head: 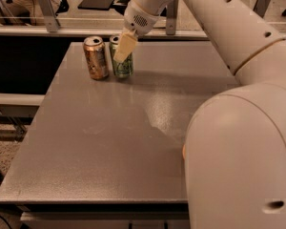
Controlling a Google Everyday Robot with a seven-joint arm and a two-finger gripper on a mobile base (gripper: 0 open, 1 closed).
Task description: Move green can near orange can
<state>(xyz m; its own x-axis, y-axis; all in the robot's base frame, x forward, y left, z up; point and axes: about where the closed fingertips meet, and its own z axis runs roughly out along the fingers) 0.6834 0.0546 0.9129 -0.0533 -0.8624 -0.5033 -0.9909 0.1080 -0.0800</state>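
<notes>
Scene under dim, warm indoor light with an amber cast throughout. The grey table (pixel 109 142) carries a pale, diffuse sheen at centre frame, fading to darker tone toward the lower left corner. The white arm (pixel 238 128), filling the right of the frame, is the brightest surface, with soft shading along its lower curve. The gripper (pixel 122 51), opening at the green can (pixel 125 68) in the upper left of centre, shows pale against it. A soft dark shadow band runs rightward from the green can across the table. The orange can (pixel 96 57) catches a small highlight on its silver top. The upper left background is near black.
</notes>
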